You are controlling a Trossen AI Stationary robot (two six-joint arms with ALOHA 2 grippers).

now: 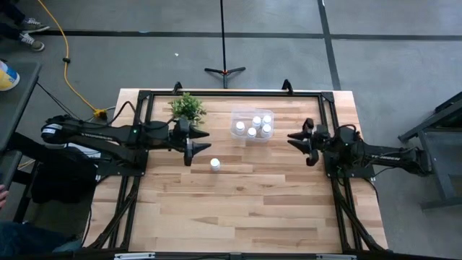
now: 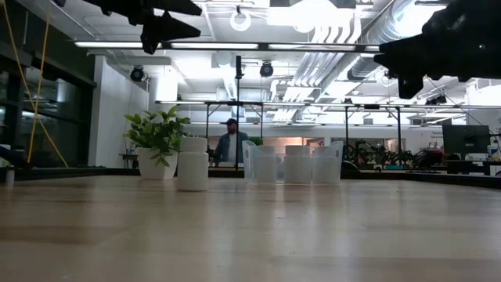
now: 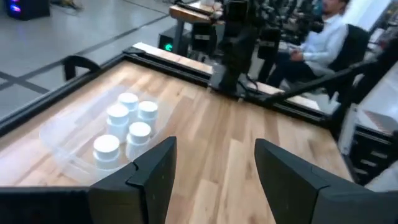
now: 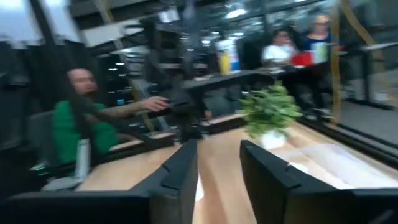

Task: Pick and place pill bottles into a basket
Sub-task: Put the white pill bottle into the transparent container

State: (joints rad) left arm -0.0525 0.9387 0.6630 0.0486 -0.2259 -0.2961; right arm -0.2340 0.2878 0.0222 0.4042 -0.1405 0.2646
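You see five pill bottles (image 1: 253,127) standing upright together inside the clear basket (image 1: 268,114), which sits on the wooden table (image 1: 238,209) near its far edge, just right of the small green potted plant (image 1: 187,107). A sixth bottle (image 1: 214,164) stands alone on the bare wood, well apart from the basket, nearer you and to the left. In the low view that lone bottle (image 2: 192,164) stands upright just beside the plant (image 2: 157,141), with the basket (image 2: 293,162) to its right.

Your left gripper (image 1: 198,142) hangs above the table between the plant and the lone bottle, touching neither. Its wrist view shows its fingers (image 3: 155,171) spread apart with nothing between them, the bottles in the basket (image 3: 124,127) ahead of them.

Your right gripper (image 1: 296,139) hovers right of the basket, pointing toward it. Its fingers (image 4: 183,165) stand a narrow gap apart and hold nothing.

People sit at desks in the room beyond the table
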